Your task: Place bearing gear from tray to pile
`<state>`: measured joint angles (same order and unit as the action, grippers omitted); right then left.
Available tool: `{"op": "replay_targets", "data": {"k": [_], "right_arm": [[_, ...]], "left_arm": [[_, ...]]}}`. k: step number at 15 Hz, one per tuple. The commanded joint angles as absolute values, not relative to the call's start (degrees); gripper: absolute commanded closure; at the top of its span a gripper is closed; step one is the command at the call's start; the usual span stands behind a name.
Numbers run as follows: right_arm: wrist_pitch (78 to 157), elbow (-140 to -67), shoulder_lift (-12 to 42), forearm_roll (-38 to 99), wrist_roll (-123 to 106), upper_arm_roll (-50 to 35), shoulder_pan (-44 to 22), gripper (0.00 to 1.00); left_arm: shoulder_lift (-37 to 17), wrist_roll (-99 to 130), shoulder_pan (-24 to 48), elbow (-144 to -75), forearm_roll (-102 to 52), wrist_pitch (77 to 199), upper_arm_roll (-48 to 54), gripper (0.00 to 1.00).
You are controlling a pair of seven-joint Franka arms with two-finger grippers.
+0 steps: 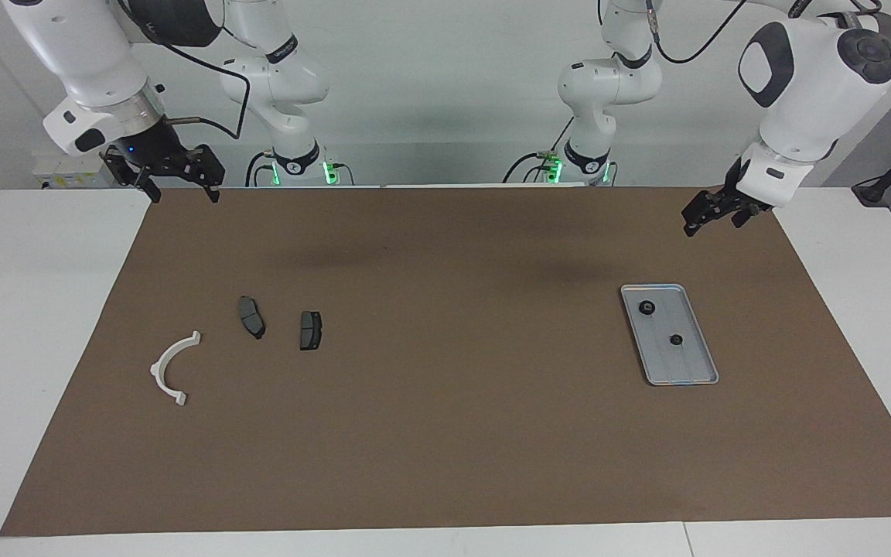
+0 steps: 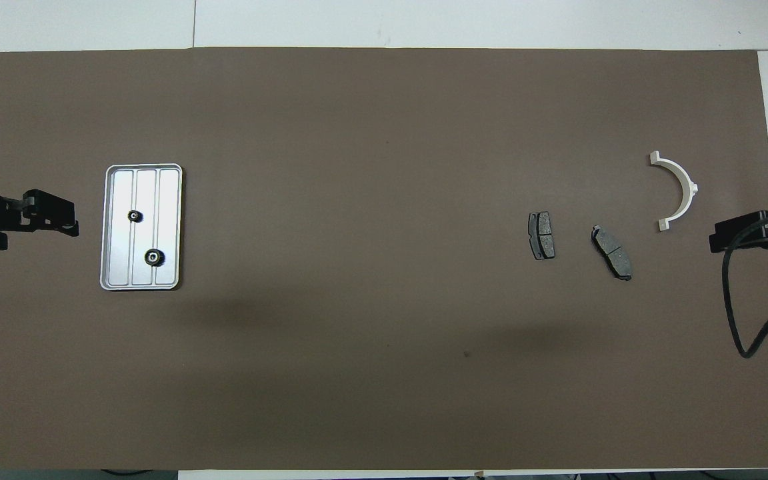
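A silver ridged tray lies on the brown mat toward the left arm's end. Two small black bearing gears sit in it: a larger one nearer the robots and a smaller one farther out. The pile lies toward the right arm's end: a white half-ring bracket and two dark brake pads. My left gripper hangs open and empty over the mat's edge near the tray. My right gripper hangs open and empty over the mat's edge near the bracket.
The brown mat covers most of the white table. A black cable loops down from the right arm over the mat's end.
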<state>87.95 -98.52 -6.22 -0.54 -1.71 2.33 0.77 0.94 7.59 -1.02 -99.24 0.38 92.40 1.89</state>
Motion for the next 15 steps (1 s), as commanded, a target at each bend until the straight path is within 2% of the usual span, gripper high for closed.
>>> {"op": "replay_targets", "data": {"k": [1,10,15], "right_arm": [[89.4,-99.9,-7.6,0.4,-4.6,2.7,1.6,0.00],[89.4,-99.9,-7.6,0.4,-4.7,2.9,1.6,0.00],[89.5,-99.9,-7.6,0.4,-4.6,2.9,1.5,0.00]], "left_arm": [[2.0,7.4,-0.4,-100.0,-0.2,93.0,1.4,0.00],[2.1,7.4,-0.4,-100.1,-0.2,93.2,2.3,0.00],[2.4,7.2,-1.3,-104.4,-0.2,101.6,2.1,0.00]]}}
